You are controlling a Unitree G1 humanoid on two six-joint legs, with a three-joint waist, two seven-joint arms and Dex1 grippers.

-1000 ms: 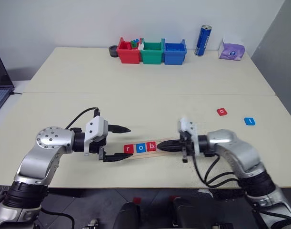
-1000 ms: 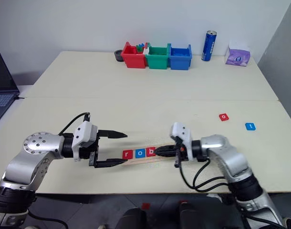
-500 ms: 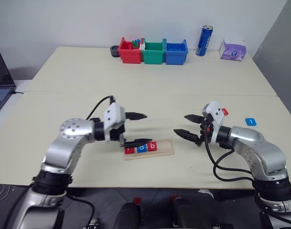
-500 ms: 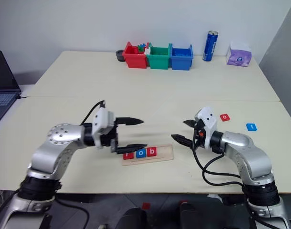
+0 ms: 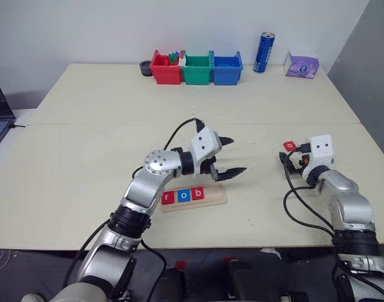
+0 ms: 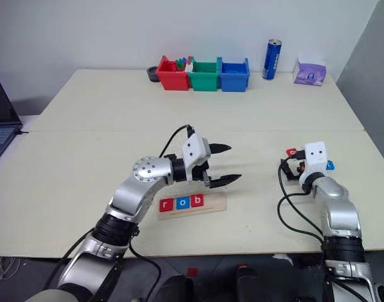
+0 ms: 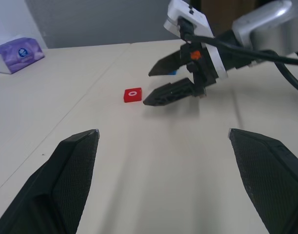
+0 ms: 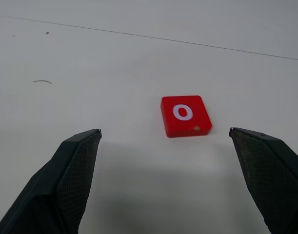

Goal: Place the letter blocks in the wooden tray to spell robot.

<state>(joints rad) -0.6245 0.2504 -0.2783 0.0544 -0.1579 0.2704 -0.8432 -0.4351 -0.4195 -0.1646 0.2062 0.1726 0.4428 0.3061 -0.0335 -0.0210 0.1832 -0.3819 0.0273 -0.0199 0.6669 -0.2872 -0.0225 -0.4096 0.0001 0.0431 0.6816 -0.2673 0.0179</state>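
Red o block [image 8: 185, 115] on table, ahead between spread right fingers [image 8: 73, 170], untouched.

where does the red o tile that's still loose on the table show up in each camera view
Left eye view: the red o tile lies just ahead of the right gripper.
Right eye view: at, same spot.
Left wrist view: at, beside the right gripper's open fingers.
Right wrist view: at, ahead between the open fingers.
Shared landmark: the right gripper.
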